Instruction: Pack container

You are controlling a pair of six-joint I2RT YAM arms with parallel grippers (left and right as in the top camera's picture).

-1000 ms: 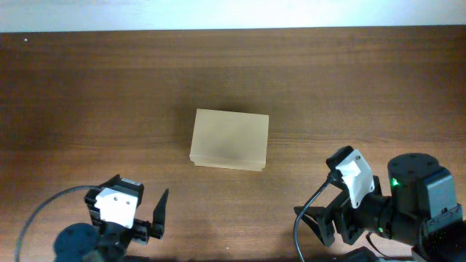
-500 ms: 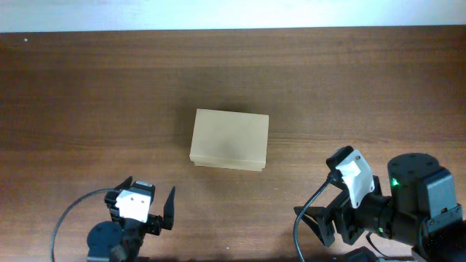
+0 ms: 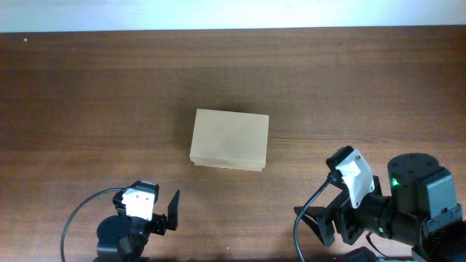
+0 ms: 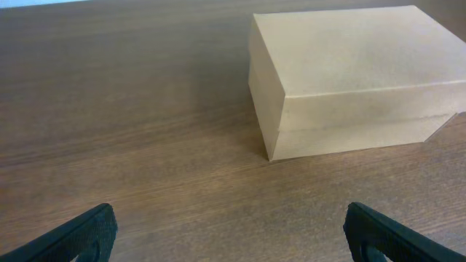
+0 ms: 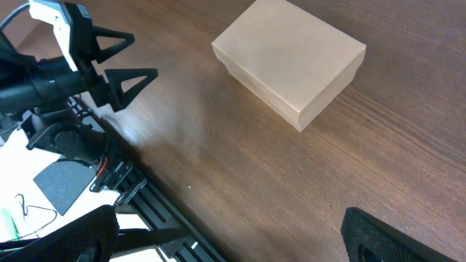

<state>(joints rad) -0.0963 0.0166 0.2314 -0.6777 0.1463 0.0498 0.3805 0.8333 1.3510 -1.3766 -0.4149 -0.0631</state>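
Note:
The container (image 3: 229, 138) is a plain tan cardboard box lying shut in the middle of the brown table. It also shows in the left wrist view (image 4: 349, 80) and the right wrist view (image 5: 287, 58). My left gripper (image 3: 166, 217) is at the front left, open and empty, a short way in front of the box's near left corner; its jaws (image 4: 229, 229) are spread wide. It shows in the right wrist view too (image 5: 142, 57). My right gripper (image 3: 317, 222) is at the front right, open and empty, with its jaws (image 5: 229, 233) wide apart.
The table's front edge with a black rail (image 5: 145, 196) runs below the left arm. A black cable (image 3: 80, 215) loops by the left arm's base. The right arm's bulky base (image 3: 419, 196) fills the front right corner.
My left arm has moved to the right along the front edge and turned toward the box. The right arm and the box have not moved.

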